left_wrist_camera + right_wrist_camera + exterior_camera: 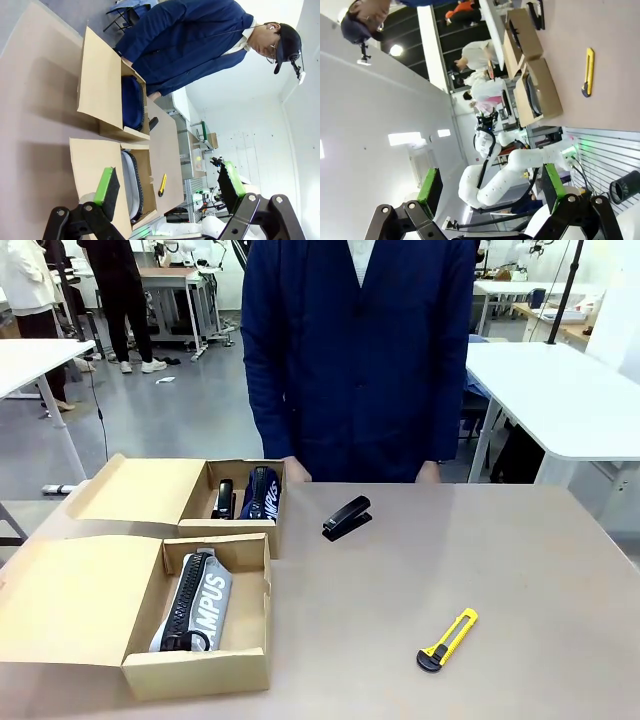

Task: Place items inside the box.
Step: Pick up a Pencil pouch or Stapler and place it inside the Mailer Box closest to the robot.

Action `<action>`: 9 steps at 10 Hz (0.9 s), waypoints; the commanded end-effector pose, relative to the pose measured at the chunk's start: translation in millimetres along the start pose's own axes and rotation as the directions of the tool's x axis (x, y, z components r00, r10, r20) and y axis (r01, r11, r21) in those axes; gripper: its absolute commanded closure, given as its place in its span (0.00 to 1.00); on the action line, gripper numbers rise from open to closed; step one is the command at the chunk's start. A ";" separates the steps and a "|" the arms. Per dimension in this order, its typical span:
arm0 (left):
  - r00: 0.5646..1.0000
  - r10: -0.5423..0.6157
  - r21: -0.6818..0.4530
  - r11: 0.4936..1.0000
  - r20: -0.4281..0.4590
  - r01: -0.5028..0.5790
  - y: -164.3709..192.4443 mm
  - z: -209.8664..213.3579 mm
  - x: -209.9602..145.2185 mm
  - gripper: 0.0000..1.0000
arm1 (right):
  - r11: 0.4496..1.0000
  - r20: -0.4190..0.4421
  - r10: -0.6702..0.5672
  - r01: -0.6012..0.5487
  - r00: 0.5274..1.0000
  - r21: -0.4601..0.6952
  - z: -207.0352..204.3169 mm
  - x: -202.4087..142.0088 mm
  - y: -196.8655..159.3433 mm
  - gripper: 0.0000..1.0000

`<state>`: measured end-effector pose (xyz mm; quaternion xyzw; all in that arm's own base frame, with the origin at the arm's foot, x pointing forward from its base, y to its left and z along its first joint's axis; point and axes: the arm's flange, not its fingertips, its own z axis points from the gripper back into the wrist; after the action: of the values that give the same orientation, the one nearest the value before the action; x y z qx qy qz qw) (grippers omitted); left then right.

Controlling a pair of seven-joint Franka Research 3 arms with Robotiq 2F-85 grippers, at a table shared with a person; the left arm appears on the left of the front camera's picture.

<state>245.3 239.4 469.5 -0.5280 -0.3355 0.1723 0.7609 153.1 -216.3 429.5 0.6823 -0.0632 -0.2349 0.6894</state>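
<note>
Two open cardboard boxes stand at the table's left. The far box (232, 536) holds a navy pencil case (262, 492) and a small dark item (224, 500). In the near box (196, 674) lies a grey pencil case lettered "CAMPUS" (196, 598). A black stapler (347, 517) rests on the table beside the far box. A yellow-and-black utility knife (447, 640) lies at the front right. My left gripper (167, 176) hangs open and holds nothing, raised on my side of the boxes (100, 92). My right gripper (491, 187) is open too, far from the knife (588, 71).
A person in a navy coat stands at the far edge with a hand (296, 472) near the far box and the other hand (430, 473) on the table edge. Both box lids (70, 600) stand open to the left. White tables stand behind.
</note>
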 end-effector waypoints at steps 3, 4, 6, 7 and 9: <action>1.000 -0.013 -0.025 1.000 0.015 0.014 -1.6 -1.1 1.1 0.00 | 1.000 0.003 -0.024 0.024 1.000 0.013 -3.3 -4.2 4.0 0.00; 1.000 -0.013 -0.025 1.000 0.015 0.014 -1.6 -1.1 1.1 0.00 | 1.000 0.003 -0.024 0.024 1.000 0.013 -3.3 -4.2 4.0 0.00; 1.000 -0.013 -0.025 1.000 0.015 0.014 -1.6 -1.1 1.1 0.00 | 1.000 0.003 -0.024 0.024 1.000 0.013 -3.3 -4.2 4.0 0.00; 1.000 -0.013 -0.025 1.000 0.015 0.014 -1.6 -1.1 1.1 0.00 | 1.000 0.003 -0.024 0.024 1.000 0.013 -3.3 -4.2 4.0 0.00; 1.000 -0.013 -0.025 1.000 0.015 0.014 -1.6 -1.1 1.1 0.00 | 1.000 0.003 -0.024 0.024 1.000 0.013 -3.3 -4.2 4.0 0.00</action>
<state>245.3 239.4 469.5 -0.5280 -0.3355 0.1723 0.7609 151.8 -216.6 429.0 0.6833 -0.0618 -0.2370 0.6878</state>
